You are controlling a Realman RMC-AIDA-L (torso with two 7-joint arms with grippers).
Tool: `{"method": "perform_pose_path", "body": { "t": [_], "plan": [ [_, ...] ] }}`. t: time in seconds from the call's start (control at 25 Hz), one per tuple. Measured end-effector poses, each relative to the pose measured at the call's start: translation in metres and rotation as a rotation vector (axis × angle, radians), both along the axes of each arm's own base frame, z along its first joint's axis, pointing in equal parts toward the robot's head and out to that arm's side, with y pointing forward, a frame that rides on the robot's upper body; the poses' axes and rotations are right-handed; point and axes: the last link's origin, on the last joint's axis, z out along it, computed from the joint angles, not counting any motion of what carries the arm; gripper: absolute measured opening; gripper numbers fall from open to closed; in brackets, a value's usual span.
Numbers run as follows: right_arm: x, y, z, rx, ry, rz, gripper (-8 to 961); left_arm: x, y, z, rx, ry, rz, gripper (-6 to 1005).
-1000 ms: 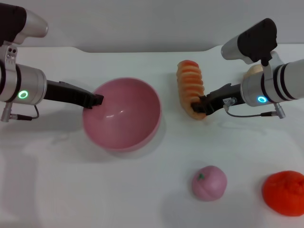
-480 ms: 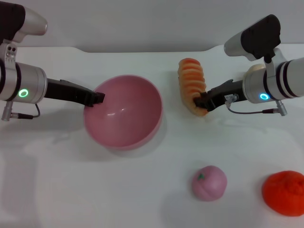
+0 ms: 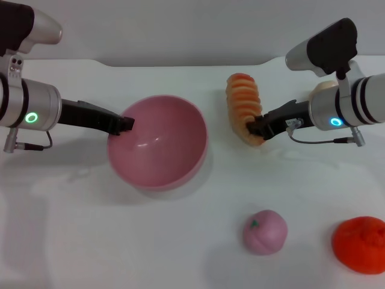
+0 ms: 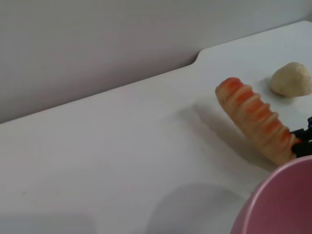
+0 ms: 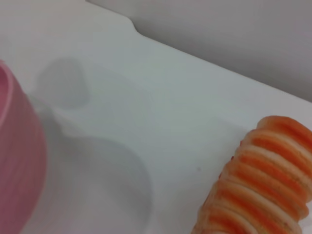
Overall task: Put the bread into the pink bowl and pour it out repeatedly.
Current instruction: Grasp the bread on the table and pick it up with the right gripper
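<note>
Since a second ago the right pincer (image 3: 255, 131), clamped on the near end of the bread (image 3: 243, 105), has drawn slightly up and to the right, and the loaf has shifted with it; the pink bowl (image 3: 159, 142) has edged a touch to the right as well. The left pincer (image 3: 124, 124) stays clamped on the bowl's left rim, as before. The peach-like ball (image 3: 264, 231) and the orange fruit (image 3: 361, 244) have not moved.

The worktop (image 3: 180, 241) is plain white and smooth, with a stepped far edge against a pale grey wall (image 3: 180, 30). Soft shadows fall under the bowl and the loaf.

The bread lies right of the bowl and apart from it, toward the far side of the worktop, running near to far. The right wrist view shows its ridged top (image 5: 263, 185) in orange and cream bands, rounded like stacked rings; the left wrist view shows it (image 4: 256, 121) tapering to a blunt orange tip. The bowl is round, glossy pink plastic, tilted so its hollow faces the camera; it holds nothing. A small beige lump (image 4: 291, 79) with a matt, doughy surface sits beyond the bread at the far right. The pink ball near the front has a small green stem; the orange fruit at the near right corner has a rough, pitted skin.
</note>
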Motion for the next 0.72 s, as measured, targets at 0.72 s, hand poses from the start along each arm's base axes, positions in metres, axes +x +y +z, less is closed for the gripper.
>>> {"method": "perform_pose_path", "body": {
  "t": [0.72],
  "plan": [
    [-0.080,-0.006,0.038,0.157,0.135,0.306,132,-0.001,0.001,-0.002,0.004,0.005,0.000,33]
  ]
}}
